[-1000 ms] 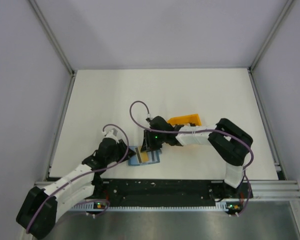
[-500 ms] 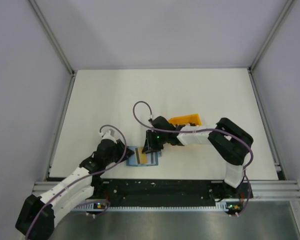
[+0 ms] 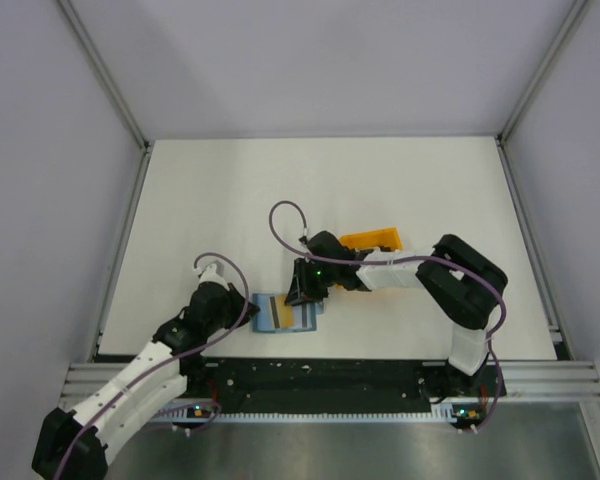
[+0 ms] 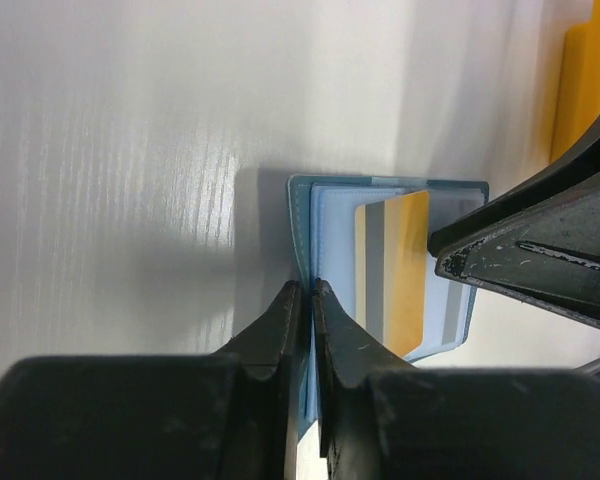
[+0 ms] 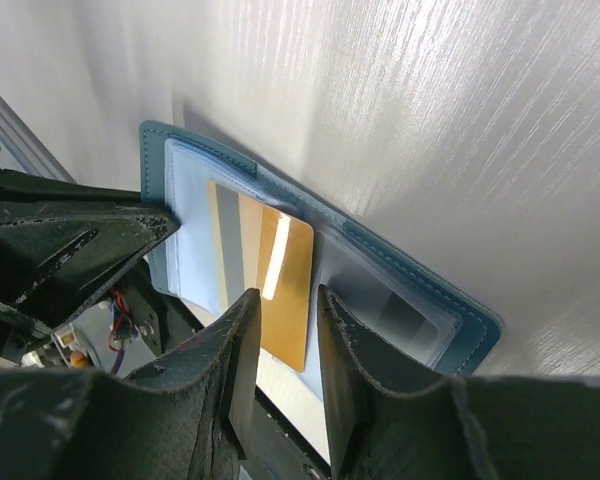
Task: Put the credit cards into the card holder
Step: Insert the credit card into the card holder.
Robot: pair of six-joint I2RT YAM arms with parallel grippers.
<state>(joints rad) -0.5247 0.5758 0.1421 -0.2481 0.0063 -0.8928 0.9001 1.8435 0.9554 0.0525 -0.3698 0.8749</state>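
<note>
The teal-blue card holder [image 3: 264,308] lies open on the white table near the front edge. A gold and grey credit card [image 3: 292,317] lies on its pale blue pockets. My left gripper [image 3: 248,305] is shut on the holder's left edge [image 4: 302,250]. In the left wrist view the card [image 4: 395,270] lies just right of my left gripper [image 4: 308,290]. My right gripper [image 3: 302,295] hovers over the card [image 5: 280,280], jaws a little apart and holding nothing [image 5: 288,295]. The holder's right pocket [image 5: 410,300] shows a dark grey patch.
An orange open-frame plastic rack [image 3: 372,240] stands behind the right wrist, and its edge shows in the left wrist view [image 4: 580,80]. The table's front rail [image 3: 320,372] runs just below the card holder. White table stretches to the back and left.
The left arm has swung slightly, now pinching the holder's edge. The right gripper has eased a little to the right over the card. The card and holder have barely moved.
</note>
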